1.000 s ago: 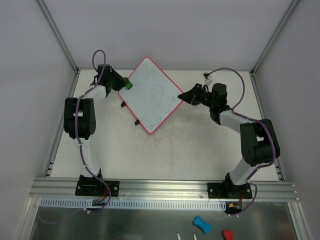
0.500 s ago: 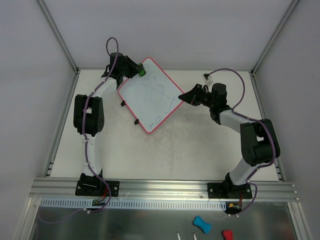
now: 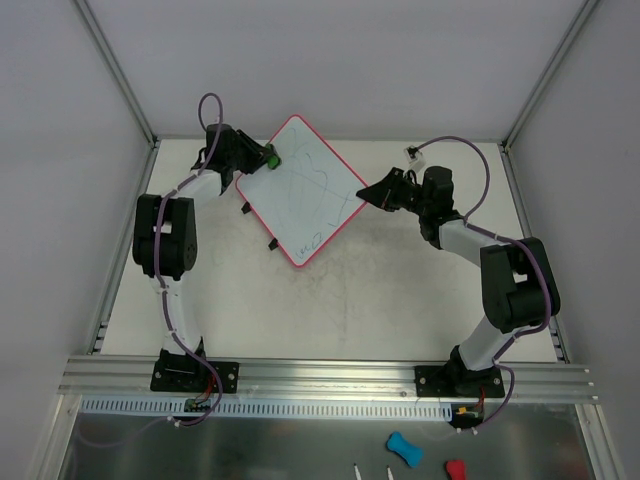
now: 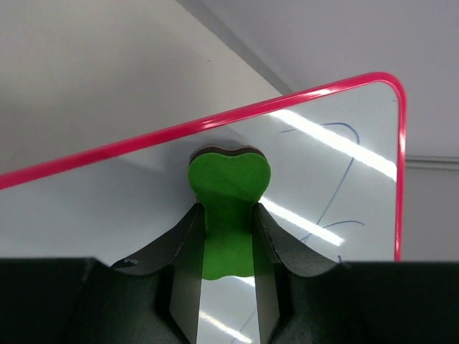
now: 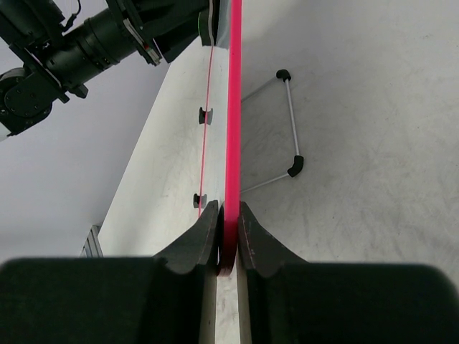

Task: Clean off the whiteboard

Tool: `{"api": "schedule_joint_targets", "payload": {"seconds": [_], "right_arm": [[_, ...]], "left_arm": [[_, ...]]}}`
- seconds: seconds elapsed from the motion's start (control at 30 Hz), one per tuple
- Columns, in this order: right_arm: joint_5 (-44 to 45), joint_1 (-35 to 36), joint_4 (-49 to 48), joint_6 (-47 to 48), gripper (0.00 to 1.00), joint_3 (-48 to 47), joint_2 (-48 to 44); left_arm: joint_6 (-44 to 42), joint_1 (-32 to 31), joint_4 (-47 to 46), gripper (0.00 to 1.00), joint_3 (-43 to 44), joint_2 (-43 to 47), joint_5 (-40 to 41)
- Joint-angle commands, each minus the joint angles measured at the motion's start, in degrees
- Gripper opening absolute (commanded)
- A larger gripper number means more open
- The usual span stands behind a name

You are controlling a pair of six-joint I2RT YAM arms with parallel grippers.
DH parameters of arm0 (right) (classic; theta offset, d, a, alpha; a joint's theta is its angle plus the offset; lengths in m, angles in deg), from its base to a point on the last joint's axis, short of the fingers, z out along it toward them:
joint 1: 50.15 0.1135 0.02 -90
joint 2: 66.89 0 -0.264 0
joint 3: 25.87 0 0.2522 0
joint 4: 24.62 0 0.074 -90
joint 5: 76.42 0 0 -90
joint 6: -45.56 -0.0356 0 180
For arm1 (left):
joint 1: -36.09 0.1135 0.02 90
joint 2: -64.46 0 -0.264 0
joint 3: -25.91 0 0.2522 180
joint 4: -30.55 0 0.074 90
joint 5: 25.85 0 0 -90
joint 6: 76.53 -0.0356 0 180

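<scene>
The whiteboard (image 3: 300,190), white with a red-pink rim, lies turned like a diamond at the back of the table, with faint blue pen lines on it. My right gripper (image 3: 366,194) is shut on its right corner; in the right wrist view the rim (image 5: 233,122) runs edge-on between the jaws of that gripper (image 5: 228,215). My left gripper (image 3: 262,158) is shut on a green bone-shaped eraser (image 3: 271,158) pressed on the board near its upper-left edge. In the left wrist view the eraser (image 4: 228,190) sits just inside the rim, held by the gripper (image 4: 228,218), with blue strokes on the whiteboard (image 4: 337,186) to its right.
The board's thin wire stand with black tips (image 5: 290,129) shows behind it, and two black clips (image 3: 258,228) stick out at its lower-left edge. A blue eraser (image 3: 403,448) and a red one (image 3: 455,469) lie on the shelf in front of the arm bases. Frame posts bound the table's back corners.
My left gripper swept the green eraser up along the board's upper-left edge toward the top corner, then back down part of the way. The right gripper and the board stayed put.
</scene>
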Motion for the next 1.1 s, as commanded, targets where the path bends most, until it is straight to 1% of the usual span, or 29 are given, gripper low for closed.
{"api": "schedule_joint_targets", "payload": {"seconds": [0.0, 0.13, 0.27, 0.53, 0.67, 0.83, 1.07], "right_arm": [[-2.31, 1.63, -0.49, 6.08, 0.0, -1.32, -0.75], [-2.84, 1.63, -0.49, 6.17, 0.0, -1.32, -0.93], [-2.84, 1.72, -0.49, 6.35, 0.0, -1.24, -1.1], [-2.58, 1.63, -0.49, 6.35, 0.0, -1.15, -1.1], [-2.49, 1.63, -0.49, 6.26, 0.0, -1.15, -1.1], [-2.66, 1.63, -0.49, 6.44, 0.0, -1.15, -1.1], [-2.75, 1.8, -0.49, 6.61, 0.0, -1.15, -0.93]], "left_arm": [[-0.75, 0.26, 8.04, 0.0, -6.57, -0.39, -0.86], [-0.13, 2.28, 5.85, 0.0, -10.78, -0.38, -3.32], [0.31, 4.04, 3.56, 0.0, -13.08, -1.17, -6.22], [-1.45, 5.0, 2.67, 0.0, -17.56, 0.59, -4.55], [-3.11, 4.66, 2.5, 0.0, -16.25, 0.49, -6.92], [-8.03, 1.23, 2.93, 0.0, -14.58, 2.87, -4.38], [-12.43, -3.08, 4.6, 0.0, -8.61, 1.21, -6.05]]}}
